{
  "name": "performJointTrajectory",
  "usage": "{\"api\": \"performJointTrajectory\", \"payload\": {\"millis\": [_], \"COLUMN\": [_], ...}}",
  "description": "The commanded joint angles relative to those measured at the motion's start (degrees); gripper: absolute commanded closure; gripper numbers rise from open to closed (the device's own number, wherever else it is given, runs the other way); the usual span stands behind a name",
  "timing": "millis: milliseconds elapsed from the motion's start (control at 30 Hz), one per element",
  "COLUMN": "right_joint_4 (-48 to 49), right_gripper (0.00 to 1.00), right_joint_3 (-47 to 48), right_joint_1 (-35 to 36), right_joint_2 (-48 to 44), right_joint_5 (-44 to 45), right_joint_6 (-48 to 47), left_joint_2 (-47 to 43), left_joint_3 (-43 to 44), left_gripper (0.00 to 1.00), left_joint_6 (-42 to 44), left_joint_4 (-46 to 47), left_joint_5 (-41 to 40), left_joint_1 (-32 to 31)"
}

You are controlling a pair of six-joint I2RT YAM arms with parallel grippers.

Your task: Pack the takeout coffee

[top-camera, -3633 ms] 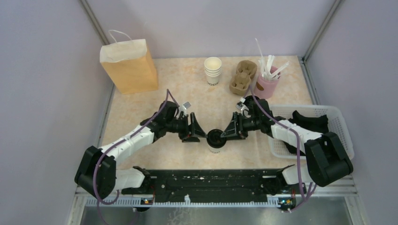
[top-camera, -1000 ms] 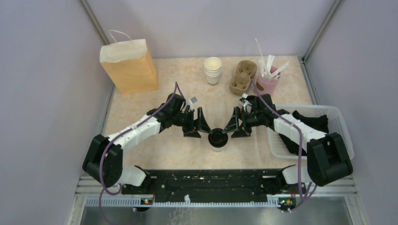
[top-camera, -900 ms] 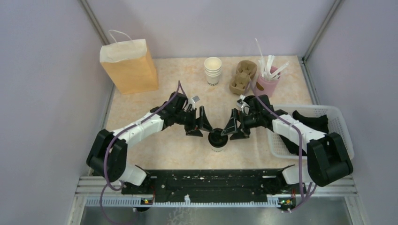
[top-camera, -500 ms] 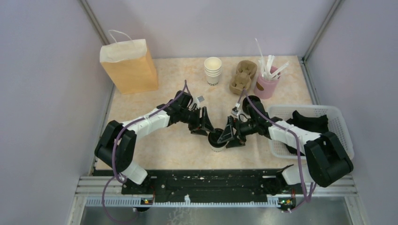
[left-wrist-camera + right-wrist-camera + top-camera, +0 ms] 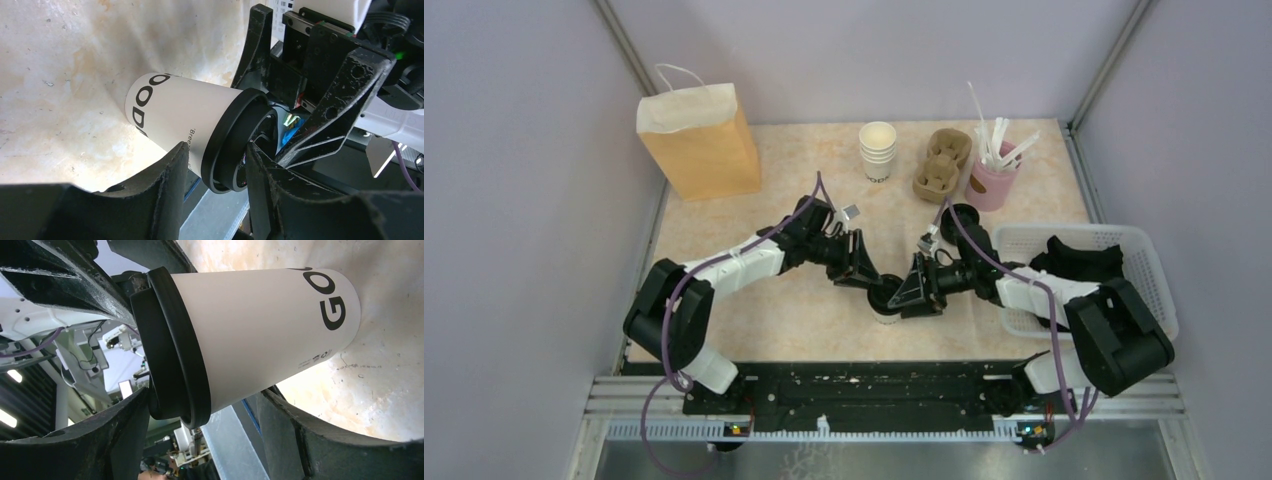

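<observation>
I see paper bag upper left, stacked cups, cardboard carrier, stirrer holder along top, basket right

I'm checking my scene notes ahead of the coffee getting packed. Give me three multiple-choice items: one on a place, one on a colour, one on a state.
1. Where does the paper bag stand?
A) far left corner of the table
B) near edge
C) centre

2. What colour is the lid on the takeout coffee?
A) white
B) pink
C) black

3. How is the takeout coffee placed?
A) tipped over
B) upright between the left pincer and the right pincer
C) inside the bag

Answers:
1 A, the top view shows it at the back left.
2 C, both wrist views show a black lid.
3 B, its lid faces up with a pincer at each side.
</observation>
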Motion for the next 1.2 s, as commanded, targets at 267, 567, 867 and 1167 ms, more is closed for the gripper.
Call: {"api": "performJointTrajectory", "payload": {"millis": [267, 567, 867, 1167], "right_joint_4": [-6.4, -4.0, -19.8, -33.1], "right_gripper": [0.36, 0.41, 0.25, 0.13], "right_joint_3": [-5.3, -3.7, 7.1, 18.8], "right_joint_1": [-1.3, -1.2, -1.2, -1.2], "right_joint_2": [8.6, 14.9, -2.4, -5.2], "right_joint_5": [20.9, 22.1, 16.4, 19.7], "right_joint_6": [-6.7, -8.9, -12.2, -17.2], "left_joint_2": [1.6, 2.1, -3.4, -0.3], "left_joint_3": [-10.4, -13.9, -3.7, -0.7], "left_gripper": [0.51, 0.52, 0.37, 0.2], "left_joint_6": [0.0, 0.0, 2.6, 1.2], "left_joint_4": [-3.1, -2.3, -6.0, -3.0], "left_joint_5": [-11.4, -12.9, -6.5, 1.4], "left_joint_1": [-0.3, -0.3, -0.4, -0.5]}}
